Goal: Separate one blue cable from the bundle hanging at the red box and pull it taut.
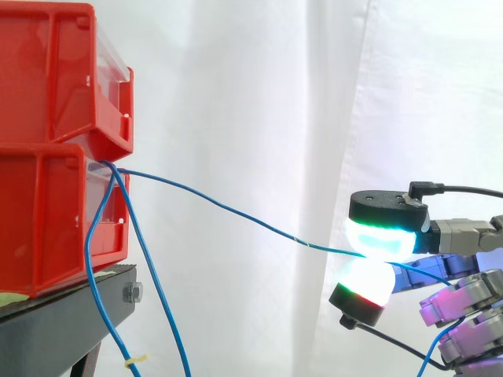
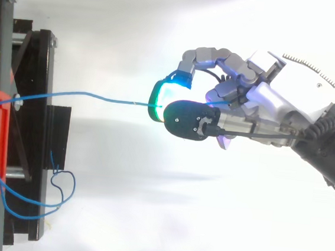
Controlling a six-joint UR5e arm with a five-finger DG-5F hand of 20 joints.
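A white curtain point(image 1: 259, 94) fills the background behind two red bins point(image 1: 47, 141) stacked one on the other, which sit on a black stand point(image 1: 55, 322) at the left of the side view. The hand point(image 2: 258, 104) reaches in from the right, well apart from the bins, with its thumb and one finger closed together so that two glowing pads point(image 1: 381, 239) (the upper cyan-green, the lower white with a red edge) clamp a single blue cable point(image 1: 220, 206) between them; the other fingers are curled back towards the palm. That cable leaves the gap between the two bins and runs down in a long, shallow slope to the pinch, stretched out but with a slight curve, and its free end trails on past the pads and drops away below the hand. The rest of the bundle point(image 1: 153, 283) hangs loosely down the front of the lower bin and the stand, looping near a small yellow tie point(image 1: 135, 361).
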